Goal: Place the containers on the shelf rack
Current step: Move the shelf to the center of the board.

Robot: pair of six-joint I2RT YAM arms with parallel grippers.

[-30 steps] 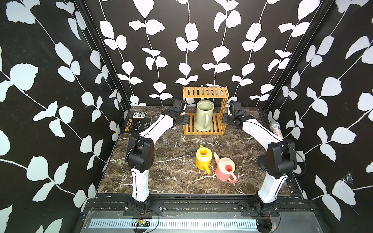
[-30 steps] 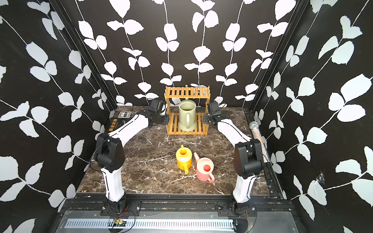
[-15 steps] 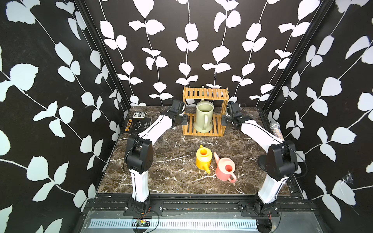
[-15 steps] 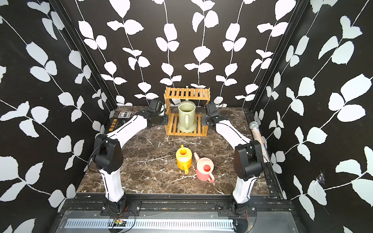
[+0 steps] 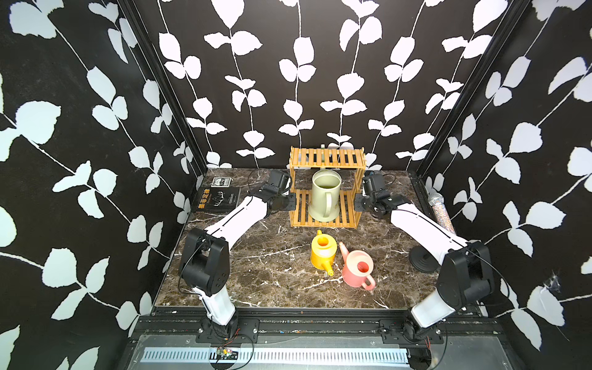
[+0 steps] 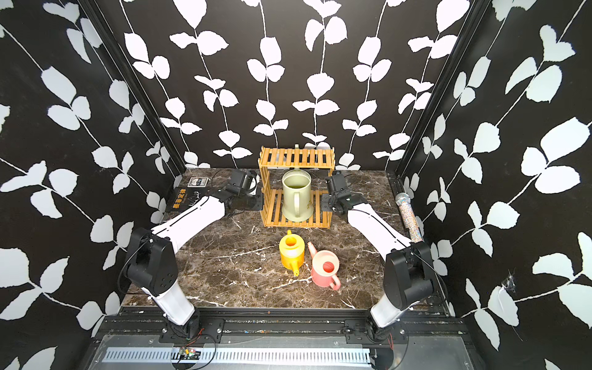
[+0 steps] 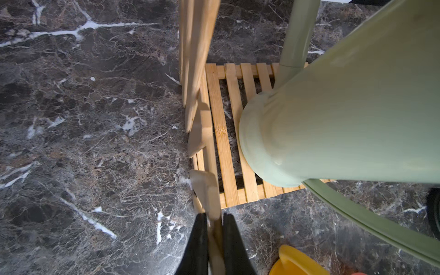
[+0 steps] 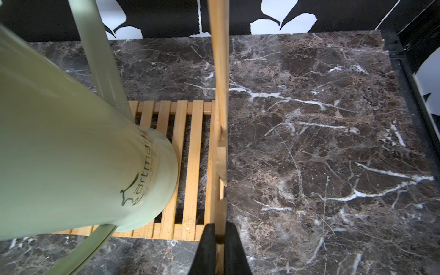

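The large green watering can (image 5: 325, 200) is set upright on the lower tier of the wooden shelf rack (image 5: 326, 157), with its handle turned toward the front edge of the counter (image 5: 256, 272) and its spout toward the back. The rack is placed at the middle of the counter's back edge. The small yellow watering can (image 5: 323, 253) and the small pink watering can (image 5: 357, 269) are left on the counter in front of the rack, near the middle. They are just beside each other, the yellow spout aimed at the front edge and the pink spout angled back toward the yellow can.

The rack is gripped from both sides. In the left wrist view, the left gripper (image 7: 212, 217) is seen pinched on the front upright of the rack's left side frame. In the right wrist view, the right gripper (image 8: 218, 226) is pinched likewise on the front upright of the right side frame.

A black book (image 5: 217, 198) is laid flat at the back left corner of the counter. A glittery microphone (image 5: 440, 213) is laid along the right edge.
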